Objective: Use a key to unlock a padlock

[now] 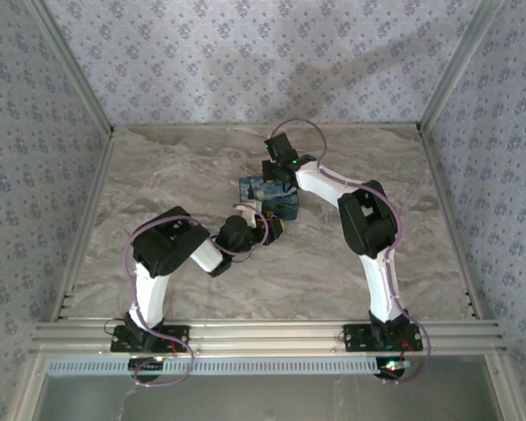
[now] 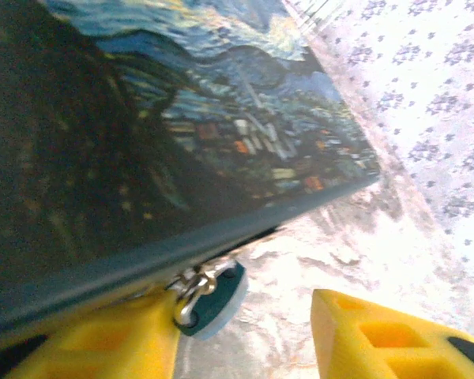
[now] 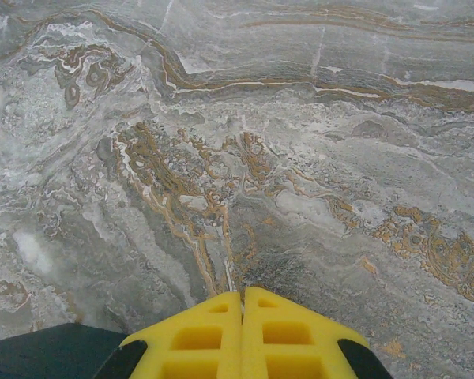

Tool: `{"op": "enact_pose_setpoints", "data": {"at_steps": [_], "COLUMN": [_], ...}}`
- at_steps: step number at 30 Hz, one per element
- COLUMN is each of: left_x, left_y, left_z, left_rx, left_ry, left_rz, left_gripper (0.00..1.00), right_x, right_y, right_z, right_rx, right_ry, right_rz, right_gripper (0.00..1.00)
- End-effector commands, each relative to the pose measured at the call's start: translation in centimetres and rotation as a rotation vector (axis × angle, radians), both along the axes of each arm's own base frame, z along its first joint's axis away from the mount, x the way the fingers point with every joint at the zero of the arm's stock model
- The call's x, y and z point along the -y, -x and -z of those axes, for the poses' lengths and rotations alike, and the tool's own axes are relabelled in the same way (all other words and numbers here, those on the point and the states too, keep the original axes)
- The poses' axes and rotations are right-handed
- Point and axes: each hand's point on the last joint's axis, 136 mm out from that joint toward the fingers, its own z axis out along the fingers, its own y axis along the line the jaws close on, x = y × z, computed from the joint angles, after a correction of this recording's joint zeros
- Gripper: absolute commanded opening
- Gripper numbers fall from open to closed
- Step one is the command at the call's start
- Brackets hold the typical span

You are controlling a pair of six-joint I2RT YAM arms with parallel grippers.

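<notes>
Left wrist view: the left pincer stands partly open, gripping nothing. The padlock sits at the painted tin's edge, just beside one yellow finger. The right pincer is closed over the marbled worktop.

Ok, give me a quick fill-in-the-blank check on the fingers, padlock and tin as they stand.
1. The right fingers are ____, with nothing between them.
2. The left fingers stand ____.
3. The padlock hangs at the edge of the tin, close to the ____ arm's tips.
4. Both arms' tips are coloured ____.
Missing words: shut; open; left; yellow.
</notes>
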Motion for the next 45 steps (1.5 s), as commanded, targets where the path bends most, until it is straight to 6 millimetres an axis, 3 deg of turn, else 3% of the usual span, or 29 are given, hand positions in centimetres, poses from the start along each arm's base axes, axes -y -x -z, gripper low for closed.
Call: {"op": "enact_pose_setpoints", "data": {"at_steps": [1, 5, 8, 12, 14, 19, 25, 38, 45], "left_x": [0.6, 1.3, 1.3, 1.3, 1.1, 1.1, 0.5, -0.4, -0.5], "left_y": [0.0, 0.6, 0.5, 0.5, 0.3, -0.2, -1.3, -1.4, -0.5], "left_z": [-1.5, -2.0, -1.6, -1.3, -0.9, 0.4, 1.9, 1.5, 1.0], "left_rx": [0.047, 0.051, 0.040, 0.026, 0.022, -0.006, -0.037, -0.027, -0.046], "left_ry": [0.065, 0.106, 0.092, 0.082, 0.054, -0.039, -0.078, -0.034, -0.032], "left_rz": [0.033, 0.088, 0.079, 0.069, 0.053, 0.008, -0.047, -0.029, 0.039], "left_gripper": [0.51, 0.44, 0.53, 0.54, 0.61, 0.61, 0.37, 0.14, 0.03], "right_x": [0.0, 0.2, 0.0, 0.0, 0.0, 0.0, -0.2, 0.2, 0.3], "right_y": [2.2, 2.2, 2.2, 2.2, 2.3, 2.2, 2.4, 2.7, 2.6], "right_z": [1.1, 1.2, 1.1, 1.2, 1.2, 1.2, 1.3, 1.6, 1.6], "right_rx": [-0.074, -0.074, -0.073, -0.074, -0.074, -0.072, -0.075, -0.082, -0.081], "right_ry": [0.027, 0.028, 0.024, 0.025, 0.023, 0.020, 0.021, 0.026, 0.027], "right_rz": [-0.022, -0.017, -0.019, -0.019, -0.019, -0.017, -0.021, -0.014, -0.012], "right_gripper": [0.00, 0.00, 0.00, 0.00, 0.00, 0.00, 0.00, 0.00, 0.00]}}
